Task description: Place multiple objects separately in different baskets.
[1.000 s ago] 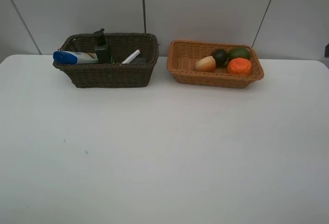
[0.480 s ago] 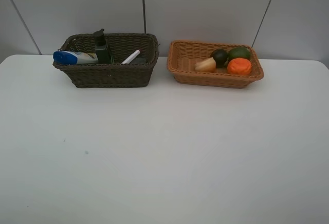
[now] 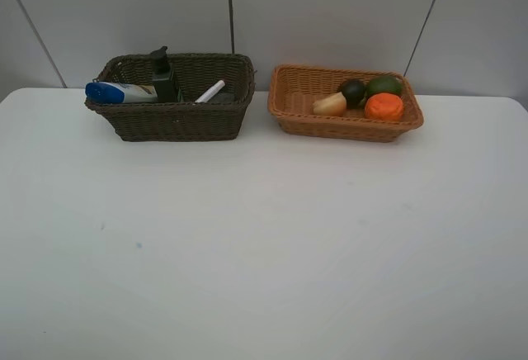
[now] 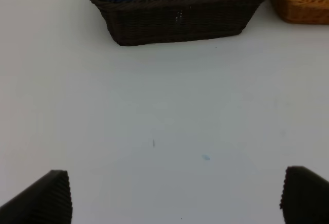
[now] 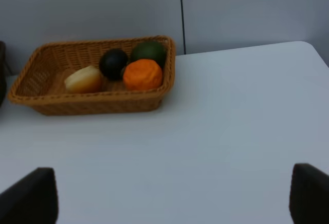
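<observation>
On the white table (image 3: 264, 244), the dark basket (image 3: 173, 120) is seen far left, holding the white bottle (image 3: 120, 92), pump bottle (image 3: 164, 78) and marker (image 3: 209, 92). The tan basket (image 3: 346, 125) at far right is holding the peach (image 3: 330, 103), mangosteen (image 3: 353, 91), lime (image 3: 384, 85) and orange (image 3: 384, 106). No arm is being shown from above; only the wrist views are showing the left gripper (image 4: 175, 196) and right gripper (image 5: 172, 193), fingers spread wide, nothing held. The eraser cannot be made out.

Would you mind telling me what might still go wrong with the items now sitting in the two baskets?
The white bottle lies across the dark basket rim with its blue cap overhanging, so a nudge might tip it out. The orange sits high in the shallow tan basket and could roll over the rim if bumped.
</observation>
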Controlling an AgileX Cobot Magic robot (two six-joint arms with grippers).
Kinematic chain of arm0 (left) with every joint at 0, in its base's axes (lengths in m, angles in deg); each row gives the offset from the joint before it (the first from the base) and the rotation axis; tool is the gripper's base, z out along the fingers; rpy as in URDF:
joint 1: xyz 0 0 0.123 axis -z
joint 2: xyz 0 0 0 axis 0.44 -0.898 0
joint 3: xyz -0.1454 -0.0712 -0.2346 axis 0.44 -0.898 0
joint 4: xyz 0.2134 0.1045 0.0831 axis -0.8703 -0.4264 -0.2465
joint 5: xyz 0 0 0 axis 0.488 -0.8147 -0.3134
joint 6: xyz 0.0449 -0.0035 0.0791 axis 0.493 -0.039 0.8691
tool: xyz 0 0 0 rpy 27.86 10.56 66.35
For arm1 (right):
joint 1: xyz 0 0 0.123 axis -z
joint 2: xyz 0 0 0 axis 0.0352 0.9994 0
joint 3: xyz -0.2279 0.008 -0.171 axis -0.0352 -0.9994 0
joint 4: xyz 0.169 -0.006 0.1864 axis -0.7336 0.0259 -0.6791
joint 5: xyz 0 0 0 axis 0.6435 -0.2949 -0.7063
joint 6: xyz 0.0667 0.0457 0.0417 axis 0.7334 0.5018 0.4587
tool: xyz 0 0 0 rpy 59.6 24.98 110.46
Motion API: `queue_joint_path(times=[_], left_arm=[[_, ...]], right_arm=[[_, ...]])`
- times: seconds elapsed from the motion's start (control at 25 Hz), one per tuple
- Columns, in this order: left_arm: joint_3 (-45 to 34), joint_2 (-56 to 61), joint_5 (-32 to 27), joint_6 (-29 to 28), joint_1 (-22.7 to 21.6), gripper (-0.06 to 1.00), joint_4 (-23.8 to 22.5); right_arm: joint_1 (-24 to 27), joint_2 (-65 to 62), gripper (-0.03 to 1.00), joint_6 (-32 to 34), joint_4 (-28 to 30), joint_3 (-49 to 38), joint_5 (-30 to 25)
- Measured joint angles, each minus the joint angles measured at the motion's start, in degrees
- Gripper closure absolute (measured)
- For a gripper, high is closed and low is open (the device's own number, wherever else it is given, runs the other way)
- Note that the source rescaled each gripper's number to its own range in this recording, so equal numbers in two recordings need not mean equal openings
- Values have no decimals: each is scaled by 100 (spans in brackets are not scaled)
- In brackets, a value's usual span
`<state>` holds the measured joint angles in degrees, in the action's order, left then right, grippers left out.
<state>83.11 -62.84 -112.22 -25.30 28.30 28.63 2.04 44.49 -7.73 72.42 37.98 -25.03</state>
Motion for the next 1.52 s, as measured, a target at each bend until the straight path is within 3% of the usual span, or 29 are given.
queue_joint_path(times=[0.4, 1.52], left_arm=[[0, 0, 0, 0, 0, -6, 0], [0, 0, 0, 0, 0, -6, 0]], right_arm=[[0, -6, -3, -80, 118, -191, -270], [0, -6, -3, -60, 179, -192, -274]])
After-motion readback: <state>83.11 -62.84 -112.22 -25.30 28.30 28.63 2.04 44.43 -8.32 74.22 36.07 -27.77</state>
